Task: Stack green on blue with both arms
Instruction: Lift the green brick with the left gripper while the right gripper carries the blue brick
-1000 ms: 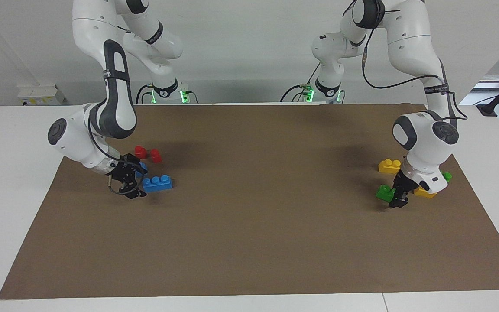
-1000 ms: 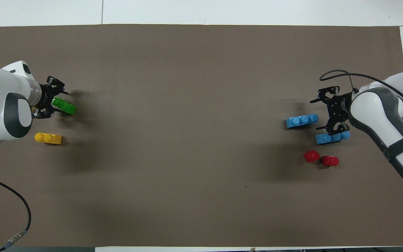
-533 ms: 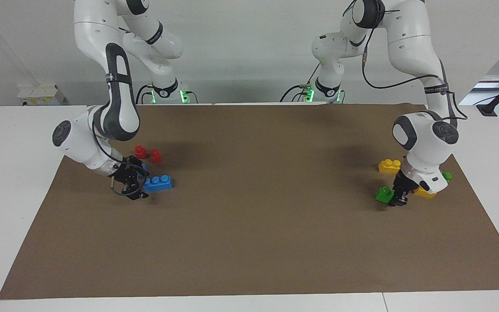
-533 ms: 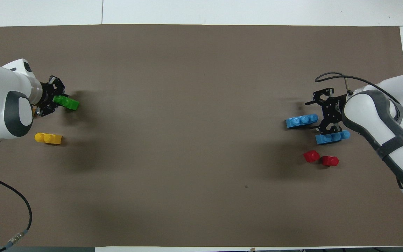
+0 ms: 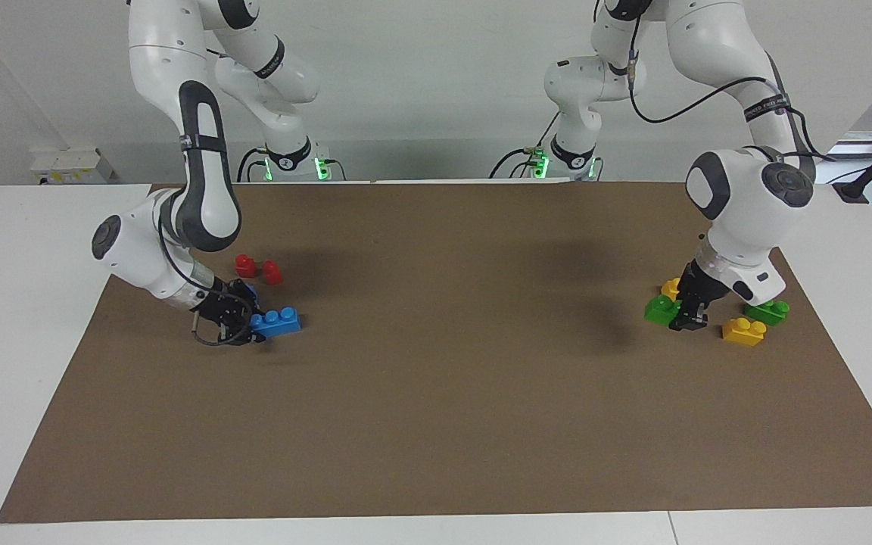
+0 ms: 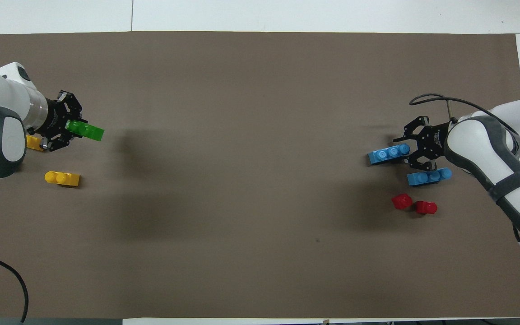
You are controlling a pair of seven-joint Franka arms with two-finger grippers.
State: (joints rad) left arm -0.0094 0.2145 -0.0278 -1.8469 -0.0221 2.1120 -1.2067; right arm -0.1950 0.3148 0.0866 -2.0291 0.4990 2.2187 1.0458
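Note:
My left gripper [image 5: 683,318] is shut on a small green brick [image 5: 661,310] and holds it well above the mat at the left arm's end; the overhead view shows the gripper [image 6: 73,131] and the brick [image 6: 87,131]. A second green brick [image 5: 767,310] lies beside it. My right gripper [image 5: 245,325] is low at the right arm's end, open, with its fingers on either side of one end of a long blue brick [image 5: 277,321], also in the overhead view [image 6: 388,154]. A second blue brick [image 6: 429,176] lies nearer to the robots.
Two yellow bricks [image 5: 743,331] [image 5: 671,288] lie close to the green ones; the overhead view shows them too [image 6: 62,178] [image 6: 33,142]. Two small red blocks [image 6: 402,201] [image 6: 426,207] sit nearer to the robots than the blue bricks. A brown mat [image 5: 443,378] covers the table.
My left gripper has risen with the green brick, uncovering more of the second green brick. My right gripper has started closing on the end of the blue brick farther from the robots.

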